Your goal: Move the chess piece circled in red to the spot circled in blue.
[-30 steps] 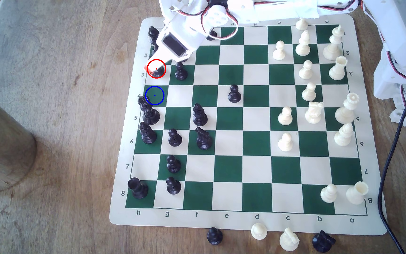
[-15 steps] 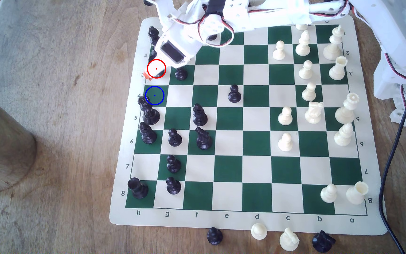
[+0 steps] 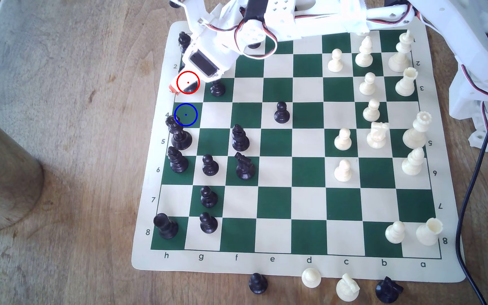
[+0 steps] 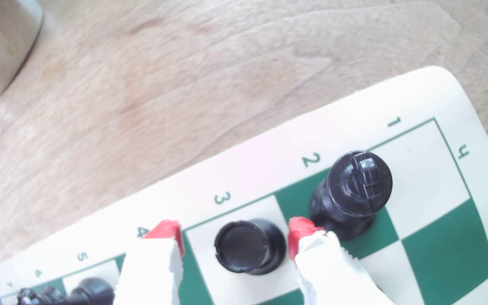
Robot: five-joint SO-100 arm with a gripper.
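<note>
where chess mat [image 3: 295,265] on wood table [image 3: 61,146]

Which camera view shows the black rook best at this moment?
The wrist view shows the black rook best: its flat round top stands on the cream square of row 3, between the red-tipped fingers of the open gripper. In the exterior view the gripper covers nearly all of it; a dark sliver shows inside the red ring.

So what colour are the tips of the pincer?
Red fingertips on white fingers, clearest in the wrist view.
</note>
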